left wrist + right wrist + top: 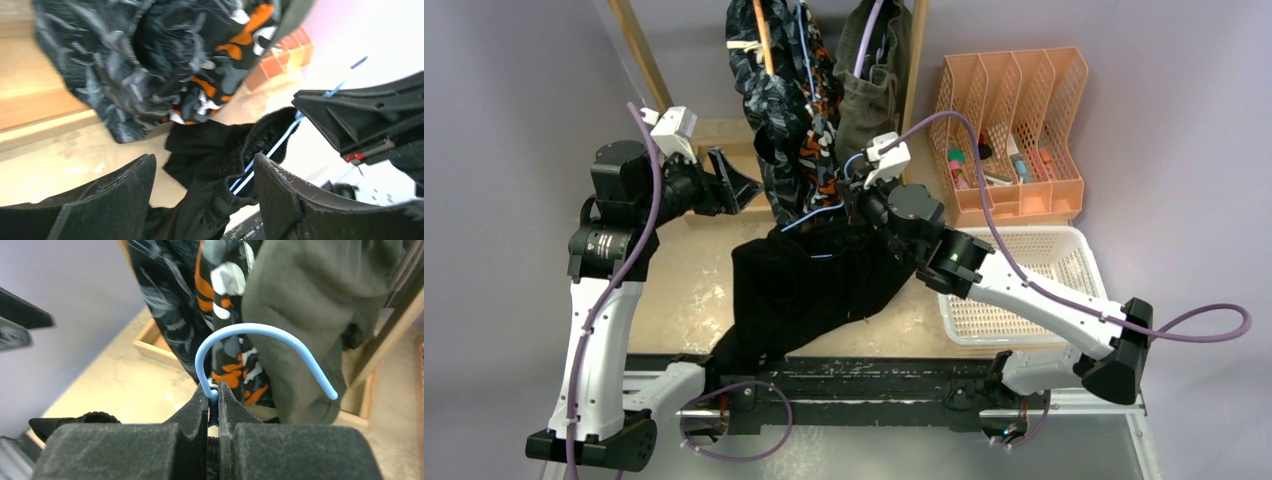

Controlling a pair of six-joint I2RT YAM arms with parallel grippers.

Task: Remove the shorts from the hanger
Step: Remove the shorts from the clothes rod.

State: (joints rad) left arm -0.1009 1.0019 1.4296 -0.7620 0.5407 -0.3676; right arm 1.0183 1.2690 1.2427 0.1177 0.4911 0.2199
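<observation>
Black shorts (814, 285) drape over table (684, 290), blue hanger (260, 329) pinched by right hand (214, 390).

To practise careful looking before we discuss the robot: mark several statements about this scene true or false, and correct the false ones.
1. The right gripper is shut on the blue hanger. True.
2. The left gripper is clamped on the black shorts. False: its jaws stand open and hold nothing.
3. The olive-green shorts lie in the white basket. False: they hang at the back, beside the camo shorts.
4. The black shorts rest on the table. True.
5. The orange organiser stands at the table's left side. False: it stands at the right, behind the white basket.
</observation>
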